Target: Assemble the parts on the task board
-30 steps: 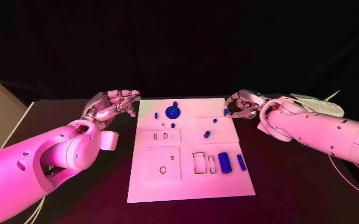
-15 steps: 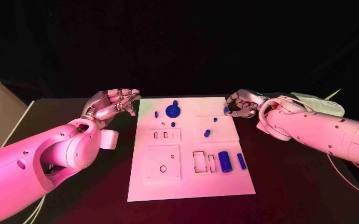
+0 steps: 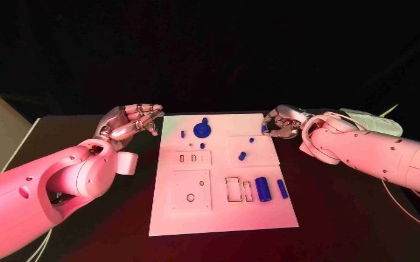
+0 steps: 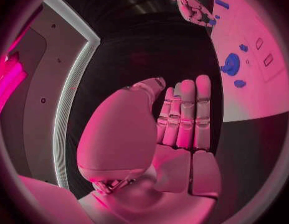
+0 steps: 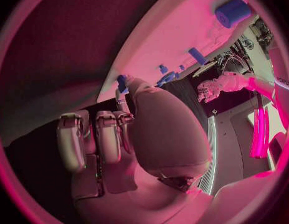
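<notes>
Right robot hand [image 3: 281, 122] still pinches small blue peg [image 3: 264, 129].

No text, label, brand, number or sign can be read on any surface in these views.

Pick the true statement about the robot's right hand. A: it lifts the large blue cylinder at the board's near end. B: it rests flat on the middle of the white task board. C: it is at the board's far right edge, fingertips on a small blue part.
C: the silver right hand is at the far right edge of the white task board, fingertips pinching a small blue part.
</notes>
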Robot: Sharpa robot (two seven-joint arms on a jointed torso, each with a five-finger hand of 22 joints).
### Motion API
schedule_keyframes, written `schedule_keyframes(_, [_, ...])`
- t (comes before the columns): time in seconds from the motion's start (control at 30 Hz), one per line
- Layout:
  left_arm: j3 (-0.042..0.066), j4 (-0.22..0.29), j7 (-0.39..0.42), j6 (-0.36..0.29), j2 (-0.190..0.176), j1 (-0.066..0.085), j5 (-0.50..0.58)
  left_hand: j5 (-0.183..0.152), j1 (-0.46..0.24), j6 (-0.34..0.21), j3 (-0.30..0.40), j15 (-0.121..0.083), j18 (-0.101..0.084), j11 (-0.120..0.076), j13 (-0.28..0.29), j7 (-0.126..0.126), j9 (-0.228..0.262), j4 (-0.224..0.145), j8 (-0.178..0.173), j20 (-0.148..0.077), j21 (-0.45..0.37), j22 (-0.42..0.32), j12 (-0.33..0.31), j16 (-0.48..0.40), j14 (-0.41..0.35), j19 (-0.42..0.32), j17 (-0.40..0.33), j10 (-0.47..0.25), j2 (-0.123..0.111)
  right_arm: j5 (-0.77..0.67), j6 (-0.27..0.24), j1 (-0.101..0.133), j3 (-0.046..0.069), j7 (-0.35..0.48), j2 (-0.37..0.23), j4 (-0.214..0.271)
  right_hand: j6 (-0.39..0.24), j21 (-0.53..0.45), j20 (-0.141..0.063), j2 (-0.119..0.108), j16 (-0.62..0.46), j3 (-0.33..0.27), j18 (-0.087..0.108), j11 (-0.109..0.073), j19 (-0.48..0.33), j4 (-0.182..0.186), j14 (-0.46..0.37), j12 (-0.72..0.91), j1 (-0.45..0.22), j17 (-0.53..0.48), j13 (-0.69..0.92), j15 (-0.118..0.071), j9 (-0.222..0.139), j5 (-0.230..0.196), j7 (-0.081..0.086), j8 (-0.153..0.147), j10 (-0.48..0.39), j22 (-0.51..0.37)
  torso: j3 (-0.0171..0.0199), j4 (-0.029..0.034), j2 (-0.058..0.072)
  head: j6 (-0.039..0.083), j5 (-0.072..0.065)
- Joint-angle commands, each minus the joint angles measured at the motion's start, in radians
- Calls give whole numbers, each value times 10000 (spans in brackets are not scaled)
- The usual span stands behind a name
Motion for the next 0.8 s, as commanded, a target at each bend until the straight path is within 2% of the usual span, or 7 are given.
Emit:
schedule_keyframes(0.03, [7,15,65,137,7,2,-25,-36,-75,-38,57,6,64,21,9,1,8,7,55,-35,33,8,36,60,-91,-69,-8,-57,-21,-164,2,-16,-9,-9,14,4,164,56,-134,144,43,153,-97,-96,968,-23,1044,22,-42,2633,2635,-85,43,-36,-32,116,1045,2475,2,2,-1,0,-1])
schedule_keyframes(0.2, [7,13,63,134,7,2,-25,-36,-75,-38,57,6,64,21,9,1,8,7,55,-35,33,8,36,60,-91,-69,-8,-57,-21,-179,-490,-16,-9,-25,13,22,386,84,-206,222,43,347,-106,-194,984,-103,1044,22,-108,2633,2635,-159,118,-3,-140,301,1045,2507,5,-3,-2,7,2])
schedule_keyframes(0.43, [7,-4,61,137,11,2,-25,-36,-75,-38,57,6,64,21,9,1,8,7,55,-35,33,8,36,60,-91,-69,-8,-57,-21,-177,-1589,-7,4,-163,-73,382,497,120,-257,230,43,441,-118,-278,1003,-133,1044,22,-251,2633,2635,-204,182,80,-226,441,1045,2545,5,-6,-19,20,7])
schedule_keyframes(0.63, [6,-50,58,140,28,2,-24,-36,-75,-38,57,6,64,21,9,1,8,7,55,-35,33,8,36,60,-91,-69,-8,-57,-21,-152,-2201,122,81,-658,-243,1247,501,120,-263,196,43,448,-118,-296,1004,-142,1044,22,-298,2633,2635,-201,195,107,-235,466,1045,2545,-7,-20,-60,28,40])
schedule_keyframes(0.8, [4,-144,39,136,104,1,-18,-37,-83,-48,66,9,64,25,12,7,15,3,57,-32,54,20,35,67,-94,-86,-14,-64,-22,-329,-2563,207,116,-1452,-179,2382,501,117,-264,170,43,452,-117,-304,1002,-156,1044,22,-316,2633,2635,-198,201,118,-239,479,1045,2542,-17,-34,-140,-19,153])
